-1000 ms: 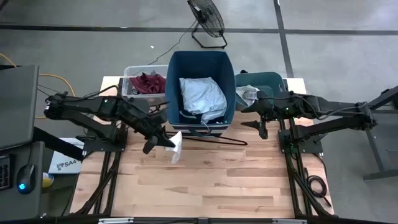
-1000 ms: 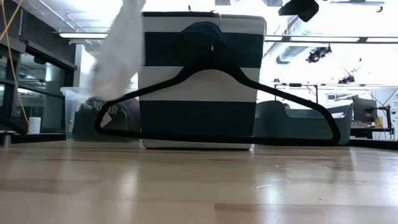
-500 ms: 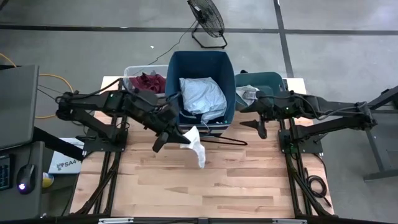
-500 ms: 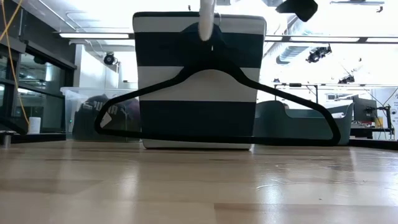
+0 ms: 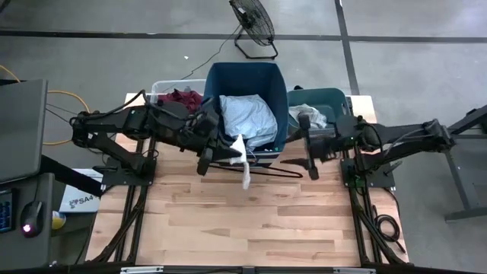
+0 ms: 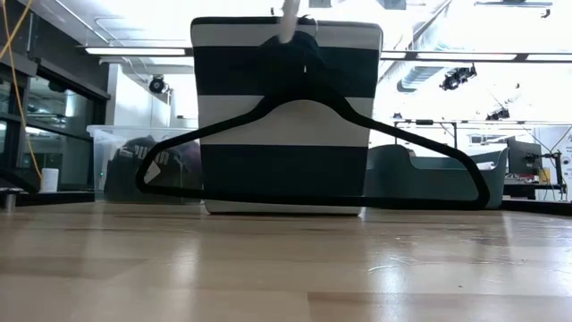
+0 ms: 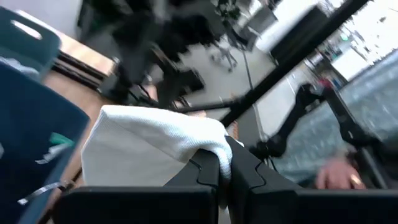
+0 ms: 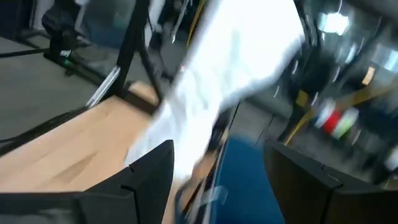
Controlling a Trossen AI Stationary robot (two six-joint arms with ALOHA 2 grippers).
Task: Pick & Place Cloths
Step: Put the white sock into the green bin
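The left tool point(image 5: 228, 149) clenched the white cloth point(image 5: 242, 161) beside the blue bin point(image 5: 247, 76) — its trailing end could snag the hanger point(image 5: 266, 170).

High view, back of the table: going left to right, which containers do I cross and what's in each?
Clear bin with the maroon cloth → tall blue bin with the pale blue-grey cloth → low teal bin with a white cloth.
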